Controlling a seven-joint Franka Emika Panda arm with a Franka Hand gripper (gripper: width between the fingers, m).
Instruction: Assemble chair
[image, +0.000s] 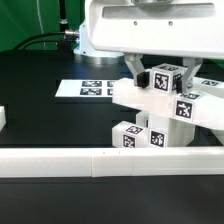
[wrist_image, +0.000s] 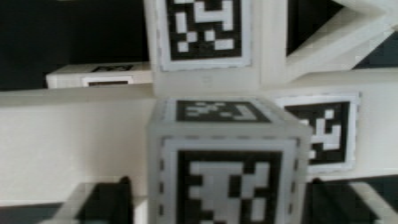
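Note:
The chair's glossy white tagged parts (image: 158, 112) stand joined together at the exterior view's right, against the long white rail. A small square leg (image: 164, 78) stands upright on top of them. My gripper (image: 163, 74) hangs straight down over that leg, with a dark finger on each side of it. In the wrist view the leg (wrist_image: 221, 150) fills the middle, its tags facing the camera. The fingers (wrist_image: 100, 204) stand a little off its sides, so the gripper (wrist_image: 222, 206) is open around the leg. A flat panel (wrist_image: 71, 130) lies across behind the leg.
The marker board (image: 92, 88) lies flat on the black table behind the parts. The long low white rail (image: 90, 158) runs along the front. A small white piece (image: 3, 118) shows at the exterior view's left edge. Cables trail at the back left.

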